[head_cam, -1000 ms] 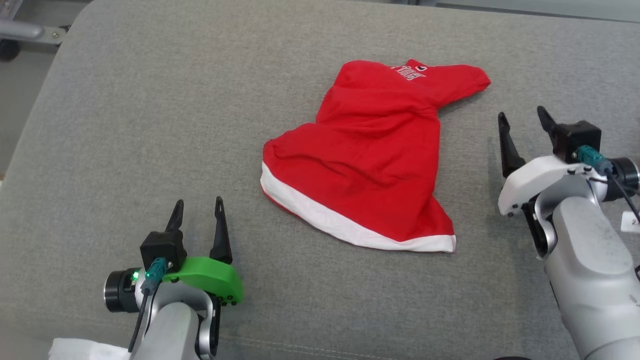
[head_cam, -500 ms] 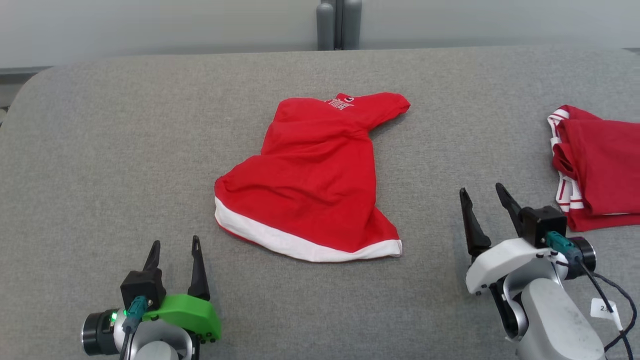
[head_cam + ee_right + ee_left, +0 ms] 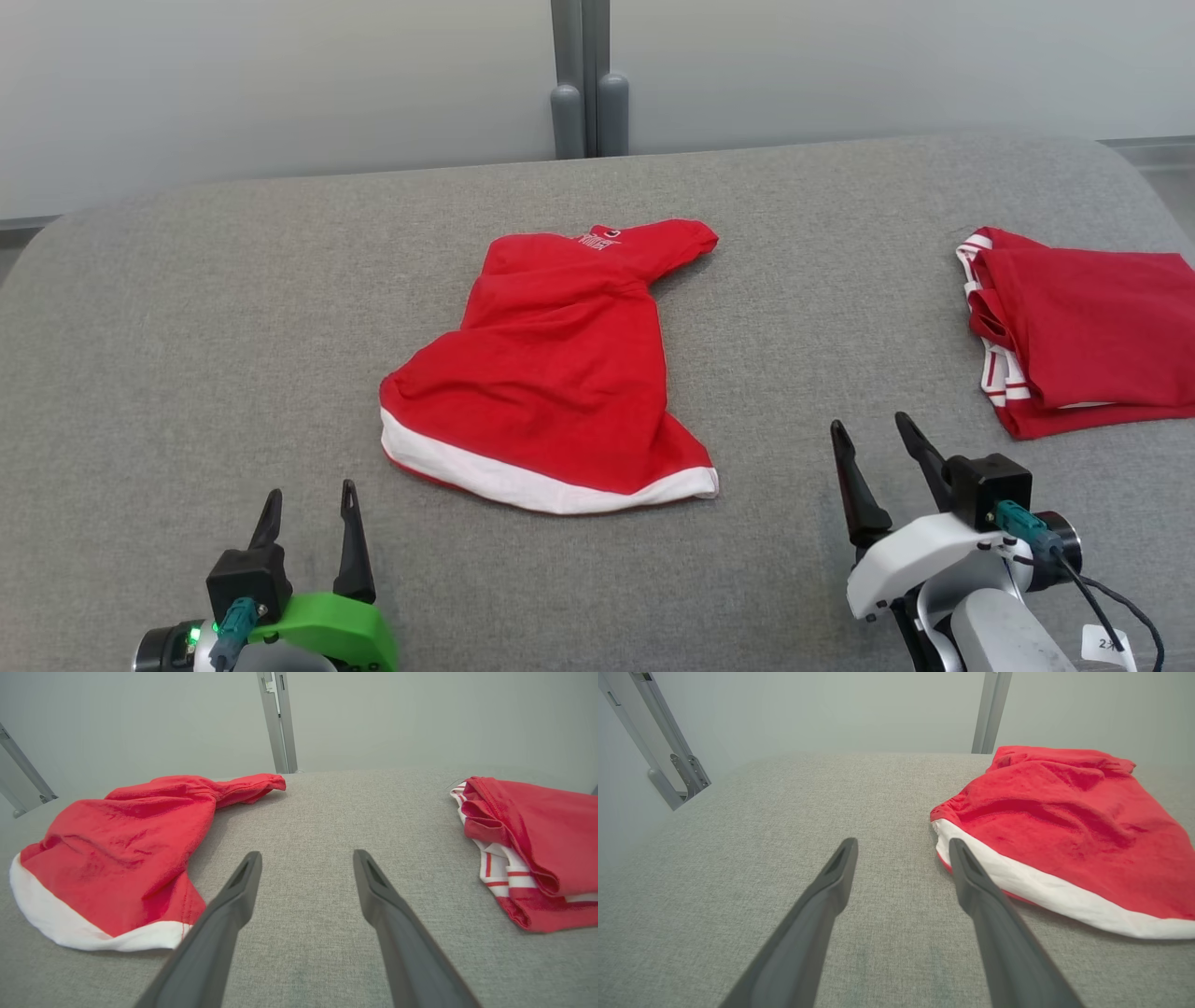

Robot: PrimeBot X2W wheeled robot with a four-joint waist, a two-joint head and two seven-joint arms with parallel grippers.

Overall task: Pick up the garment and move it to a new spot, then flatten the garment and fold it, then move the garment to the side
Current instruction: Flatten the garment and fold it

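I'm watching the red garment (image 3: 551, 383) lying crumpled at the grey table's (image 3: 187, 308) middle. My left claw (image 3: 311, 488) and right claw (image 3: 868, 421) are hanging wide open, empty, by the table's near edge.

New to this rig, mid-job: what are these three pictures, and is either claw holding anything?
It is a two-armed robot. The wide picture comes from its head, looking down at a grey padded surface. The left gripper and right gripper are the dark two-fingered claws at the bottom; both stand open and hold nothing. The other two pictures look along each gripper's fingers from its wrist. A crumpled red garment, white-hemmed, lies ahead, between them; a folded red garment lies at the far right.
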